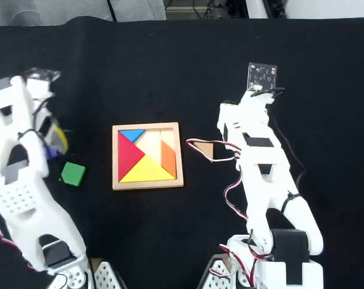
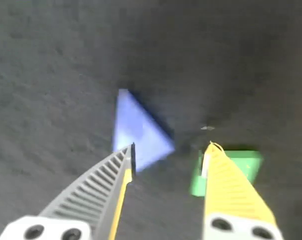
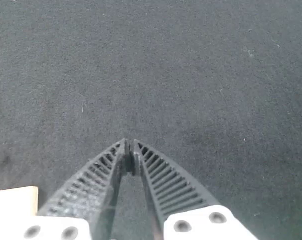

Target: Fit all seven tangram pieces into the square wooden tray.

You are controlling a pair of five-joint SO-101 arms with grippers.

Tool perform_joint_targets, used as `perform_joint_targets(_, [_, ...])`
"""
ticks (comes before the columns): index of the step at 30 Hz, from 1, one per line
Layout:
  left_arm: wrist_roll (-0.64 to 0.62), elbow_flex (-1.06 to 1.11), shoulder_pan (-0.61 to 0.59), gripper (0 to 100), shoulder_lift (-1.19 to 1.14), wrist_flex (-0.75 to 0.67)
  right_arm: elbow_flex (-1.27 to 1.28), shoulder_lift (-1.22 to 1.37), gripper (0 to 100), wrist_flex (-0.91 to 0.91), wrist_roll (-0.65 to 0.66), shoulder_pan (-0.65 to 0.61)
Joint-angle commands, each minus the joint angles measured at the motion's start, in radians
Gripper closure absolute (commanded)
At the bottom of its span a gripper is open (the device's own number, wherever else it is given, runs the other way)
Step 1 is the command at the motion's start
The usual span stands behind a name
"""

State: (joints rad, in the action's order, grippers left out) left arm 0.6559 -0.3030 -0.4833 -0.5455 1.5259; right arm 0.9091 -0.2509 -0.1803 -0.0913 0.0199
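Left end effector (image 2: 170, 150) is hanging open near the desk's left edge, blue triangle (image 2: 138, 127) by 1 fingertip, green square (image 2: 248, 162) by the other; right end effector (image 3: 129, 150) is sitting closed beside the tray (image 1: 147, 185).

The high camera is overlooking the surface (image 1: 169, 72) while wrist cameras are facing it closely, the left sharing the green piece (image 1: 73, 174).

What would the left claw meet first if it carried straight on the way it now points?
Most likely the blue triangle, lying just ahead of the open left claw, close to one tip. The green square sits aside, by the other tip. Depth is unclear, so this is a judgement.
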Motion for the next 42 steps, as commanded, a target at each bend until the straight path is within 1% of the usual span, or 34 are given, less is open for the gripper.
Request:
perform_joint_targets(1, [-0.193,-0.051,0.107,77,0.206,0.080,-0.010,-0.047,98.4,0.017,0.012,-0.012])
perform_joint_targets(3, [-0.196,-0.047,0.120,77,0.265,0.075,-0.010,-0.047,98.4,0.017,0.012,-0.009])
perform_joint_targets(7, [-0.089,-0.042,0.102,77,0.301,0.077,-0.010,-0.047,98.4,0.017,0.012,-0.011])
perform_joint_targets(9, [-0.041,-0.042,0.059,76,0.292,0.066,-0.010,-0.047,98.4,0.015,0.012,-0.012])
perform_joint_targets(12, [0.061,-0.021,-0.048,76,0.238,-0.046,-0.010,-0.047,98.4,0.015,0.012,-0.012])
perform_joint_targets(13, [0.101,-0.007,-0.076,75,0.213,-0.069,-0.010,-0.047,98.4,0.015,0.012,-0.012])
perform_joint_targets(15, [0.181,0.028,-0.102,69,0.160,-0.061,-0.010,-0.047,98.4,0.015,0.012,-0.014])
perform_joint_targets(16, [0.206,0.054,-0.104,66,0.143,-0.055,-0.010,-0.047,98.4,0.015,0.012,-0.014])
perform_joint_targets(18, [0.230,0.099,-0.105,65,0.121,-0.074,-0.010,-0.047,98.4,0.015,0.012,-0.014])
perform_joint_targets(22, [0.229,0.211,-0.099,65,0.133,-0.229,-0.010,-0.047,98.4,0.015,0.012,-0.014])
perform_joint_targets(25, [0.229,0.314,-0.096,65,0.167,-0.319,-0.010,-0.047,98.4,0.017,0.012,-0.014])
perform_joint_targets(29, [0.232,0.464,-0.102,65,0.219,-0.502,-0.010,-0.047,98.4,0.017,0.012,-0.014])
perform_joint_targets(32, [0.227,0.532,-0.090,65,0.253,-0.582,-0.010,-0.047,98.4,0.017,0.012,-0.018])
perform_joint_targets(36, [0.158,0.504,-0.062,65,0.258,-0.580,-0.007,-0.047,98.4,0.017,0.037,-0.034])
perform_joint_targets(42, [0.163,0.390,-0.038,65,0.233,-0.471,-0.007,-0.047,98.4,0.015,0.051,-0.034])
